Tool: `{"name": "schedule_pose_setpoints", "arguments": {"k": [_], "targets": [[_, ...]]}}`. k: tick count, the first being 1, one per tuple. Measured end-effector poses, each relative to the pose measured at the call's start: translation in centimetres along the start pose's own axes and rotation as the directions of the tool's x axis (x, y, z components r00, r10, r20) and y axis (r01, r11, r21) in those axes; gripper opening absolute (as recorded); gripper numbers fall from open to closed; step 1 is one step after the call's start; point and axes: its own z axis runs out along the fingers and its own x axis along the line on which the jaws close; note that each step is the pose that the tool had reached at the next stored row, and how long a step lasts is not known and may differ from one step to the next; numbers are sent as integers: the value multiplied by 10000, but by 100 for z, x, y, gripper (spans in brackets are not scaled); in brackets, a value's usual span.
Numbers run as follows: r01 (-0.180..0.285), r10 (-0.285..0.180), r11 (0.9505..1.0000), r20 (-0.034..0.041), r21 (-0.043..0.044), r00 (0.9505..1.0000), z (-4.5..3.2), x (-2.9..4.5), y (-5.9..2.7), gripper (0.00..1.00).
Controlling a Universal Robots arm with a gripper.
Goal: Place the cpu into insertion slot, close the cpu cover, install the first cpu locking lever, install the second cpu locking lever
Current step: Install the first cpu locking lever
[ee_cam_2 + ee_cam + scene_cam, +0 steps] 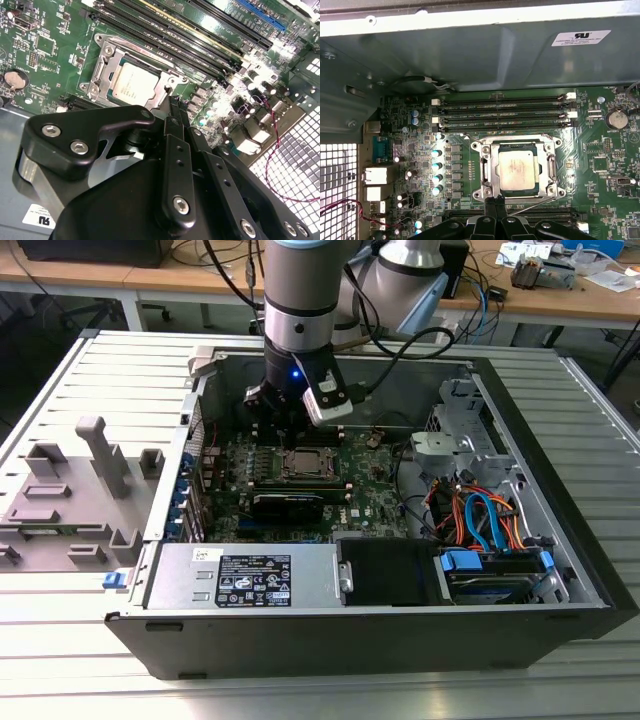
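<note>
Since the cpu point(518, 168) already lies seated in the insertion slot point(487, 172), with the cpu cover point(547, 146) folded down around it as a silvery frame, my gripper point(496, 206) carries nothing; its fingertips are pinched together, clenched on empty air, just over the socket's edge. That narrow, closed tip looks suited to pushing a thin wire lever, one of which slants out beside the socket near my fingers. Room is tight: memory slots point(505, 114) run along the socket's far side, capacitors point(436, 170) stand beside it, and the case wall point(340, 365) rises close behind my arm.
</note>
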Motion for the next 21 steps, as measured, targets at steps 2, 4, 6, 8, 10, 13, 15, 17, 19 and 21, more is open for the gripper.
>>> {"name": "schedule_pose_setpoints", "arguments": {"k": [2,4,6,8,10,13,15,17,19,21], "targets": [[0,0,10000,0,-1,10000,-3,0,0,11],[0,0,10000,1,-3,10000,-12,0,1,11],[0,0,10000,0,-1,10000,-13,8,1,11],[0,0,10000,3,-3,10000,-12,22,0,11],[0,0,10000,4,-3,10000,-11,33,0,11],[1,-1,10000,5,-3,10000,-11,37,-1,11],[0,0,10000,5,-3,10000,-11,41,-1,11],[1,-1,10000,4,-3,10000,-11,44,-1,11],[1,-1,10000,5,-3,10000,-11,46,-1,11],[0,0,10000,5,-3,10000,-10,51,-1,11]]}}
